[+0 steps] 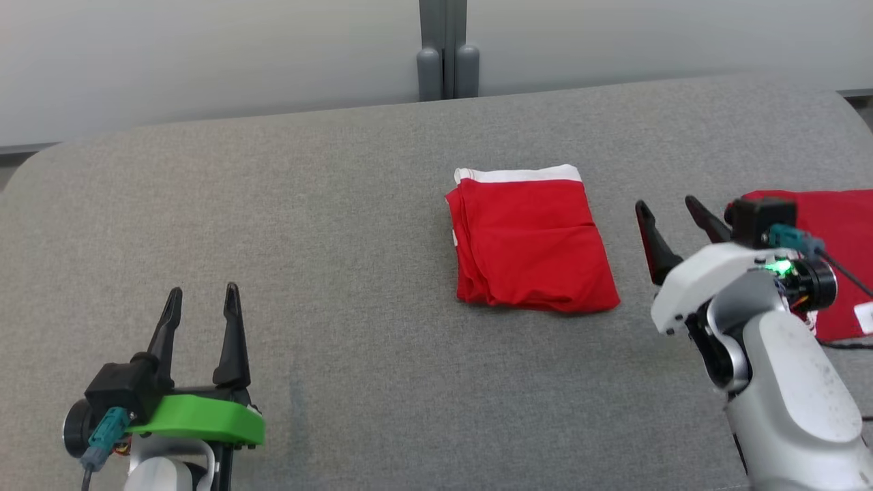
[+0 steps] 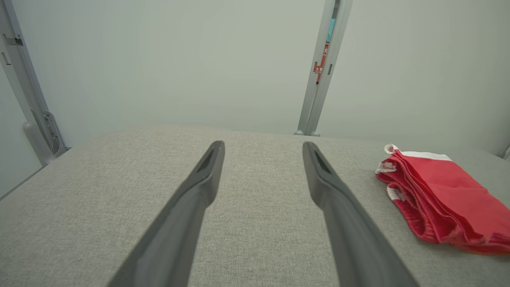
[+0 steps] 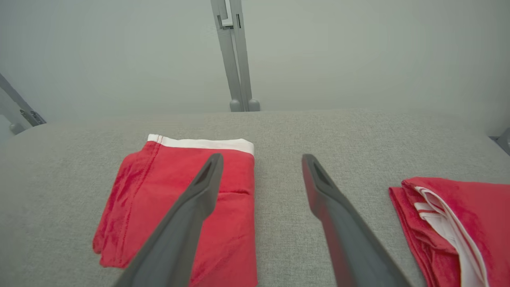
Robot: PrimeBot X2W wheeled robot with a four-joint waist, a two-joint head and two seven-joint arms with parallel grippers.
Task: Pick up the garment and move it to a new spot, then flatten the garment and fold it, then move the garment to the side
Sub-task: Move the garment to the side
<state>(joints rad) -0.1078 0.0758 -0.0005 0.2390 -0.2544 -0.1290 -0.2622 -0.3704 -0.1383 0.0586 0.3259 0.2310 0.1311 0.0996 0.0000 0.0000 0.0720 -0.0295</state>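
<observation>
Left hand sits at the near left of the grey desk, fingers spread wide, holding nothing. Right hand is further in, also wide and holding nothing, just right of the garment. The garment is red with a white band, folded, and lies flat mid-desk. A second red cloth lies at the right edge. A grey post stands behind the desk.

We see the garment folded into a compact red rectangle of several stacked layers, with a white band along its far edge. It lies flat on the grey cloth surface, a little right of centre. Its layered edges face our left, and soft creases run across its top.
</observation>
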